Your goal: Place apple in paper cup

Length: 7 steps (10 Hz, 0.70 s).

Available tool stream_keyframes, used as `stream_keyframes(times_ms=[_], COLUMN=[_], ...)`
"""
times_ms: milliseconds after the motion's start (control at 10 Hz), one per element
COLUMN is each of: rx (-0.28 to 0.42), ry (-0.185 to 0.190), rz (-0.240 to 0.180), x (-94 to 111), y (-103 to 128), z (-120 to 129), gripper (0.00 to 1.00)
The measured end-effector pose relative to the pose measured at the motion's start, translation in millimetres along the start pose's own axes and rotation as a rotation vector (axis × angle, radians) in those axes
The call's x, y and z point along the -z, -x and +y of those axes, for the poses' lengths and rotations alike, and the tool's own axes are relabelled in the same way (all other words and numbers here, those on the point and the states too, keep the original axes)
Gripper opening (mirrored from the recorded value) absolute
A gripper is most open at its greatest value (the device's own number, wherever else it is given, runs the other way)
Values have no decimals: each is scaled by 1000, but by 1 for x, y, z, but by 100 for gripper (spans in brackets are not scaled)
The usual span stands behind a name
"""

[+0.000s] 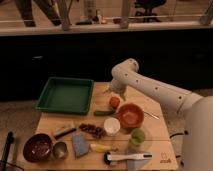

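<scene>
— Looking for the apple (114,102): where is it?
— On the desk (157,134), just beside the orange bowl (131,116), at its upper left edge.
— And the paper cup (111,125)?
— Upright, just left of the bowl's front, near the apple but apart from it.
— The gripper (116,93)?
— Right above the apple, beyond the bowl's upper left. Open, not grasping.
— Anything else?
— A green tray (65,94), well left of the bowl.
</scene>
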State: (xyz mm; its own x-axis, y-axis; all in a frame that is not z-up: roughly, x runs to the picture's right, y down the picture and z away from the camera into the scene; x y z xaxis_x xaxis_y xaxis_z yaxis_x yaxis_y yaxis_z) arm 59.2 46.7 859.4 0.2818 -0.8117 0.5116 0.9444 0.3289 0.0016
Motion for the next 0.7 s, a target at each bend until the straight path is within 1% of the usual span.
stream_keyframes(times_ms=[400, 700], rx=[42, 74], ry=[-17, -32], rz=[-18, -30], x=[-4, -12], y=[2, 6], z=[-7, -16], gripper=[80, 80])
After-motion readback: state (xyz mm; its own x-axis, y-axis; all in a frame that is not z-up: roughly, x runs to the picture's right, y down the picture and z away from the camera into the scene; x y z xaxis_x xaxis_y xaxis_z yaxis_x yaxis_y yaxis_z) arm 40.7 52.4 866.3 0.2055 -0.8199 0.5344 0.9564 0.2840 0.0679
